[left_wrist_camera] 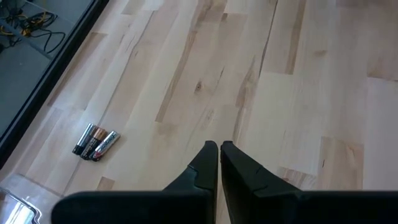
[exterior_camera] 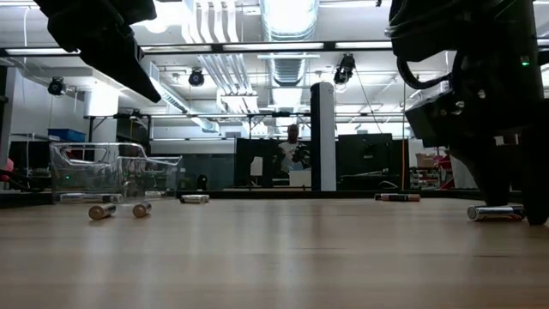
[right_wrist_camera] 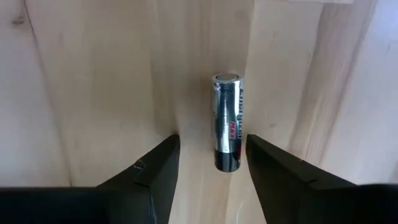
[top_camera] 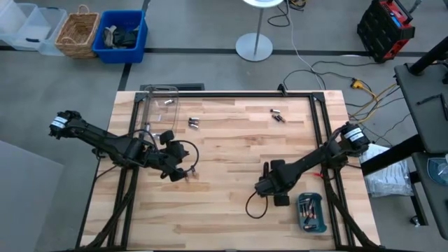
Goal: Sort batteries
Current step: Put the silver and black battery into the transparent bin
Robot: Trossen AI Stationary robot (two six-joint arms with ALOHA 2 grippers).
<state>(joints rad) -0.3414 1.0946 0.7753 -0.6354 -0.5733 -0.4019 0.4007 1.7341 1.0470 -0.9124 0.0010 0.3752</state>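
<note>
Pale plank table (top_camera: 231,147): right hand (right_wrist_camera: 208,163) spread around a glossy cylindrical battery (right_wrist_camera: 227,121); left hand (left_wrist_camera: 219,163) clenched, empty.

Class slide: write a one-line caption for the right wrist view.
Right gripper, fingers open, straddles a single silver battery lying on the wooden table.

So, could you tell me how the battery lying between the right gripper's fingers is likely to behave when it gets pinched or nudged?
The battery is a smooth cylinder lying on its side on the flat wooden table, so a nudge would probably roll it. Its glossy silvery casing may slip between the fingers. It looks rigid, so the open right gripper, straddling it, could likely close without deforming it.
</note>
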